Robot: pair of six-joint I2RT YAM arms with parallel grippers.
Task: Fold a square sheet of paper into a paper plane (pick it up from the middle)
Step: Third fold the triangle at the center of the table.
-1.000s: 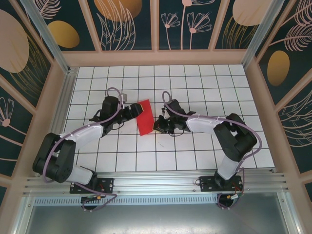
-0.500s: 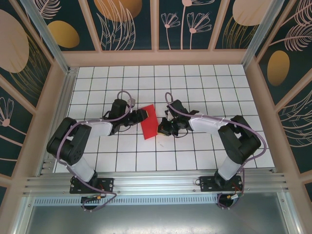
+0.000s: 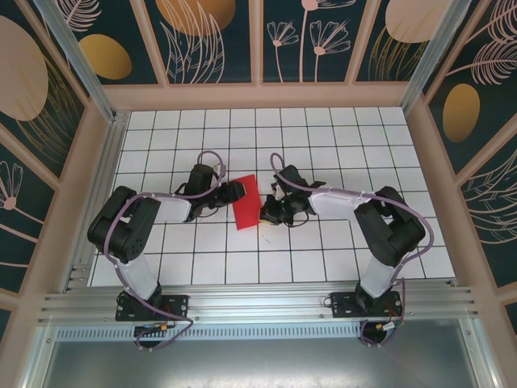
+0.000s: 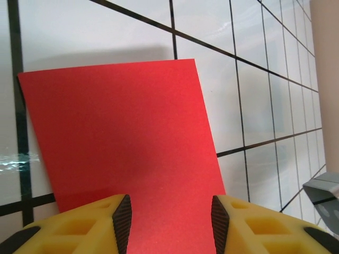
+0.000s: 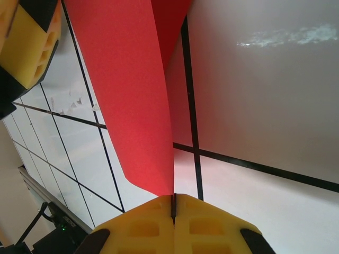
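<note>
- Closest to us, the left arm (image 3: pixel 121 234) and the right arm (image 3: pixel 388 226) stand at the near edge of the table (image 3: pixel 323 259). It is white with black lines.
- Both arms bend in toward the middle, and their tips come close together.
- The right gripper (image 5: pixel 173 203) has its two yellow fingers pressed tight together. It pinches one edge of the square sheet of paper (image 3: pixel 246 202) between them.
- From that pinch the red paper rises up, so we see this side lifted off the table.
- The left gripper (image 4: pixel 170 225) is at the other side of the paper. Its fingers stand apart, and we see the flat red paper in the gap. They do not squeeze it. We cannot tell if they touch it.
- From above, the paper is in the middle of the table, right between the two grippers. It looks like a narrow red shape, a little tilted.
- Farther back, we see more white squares, and then the dark wall (image 3: pixel 218 40) with flower pictures.
</note>
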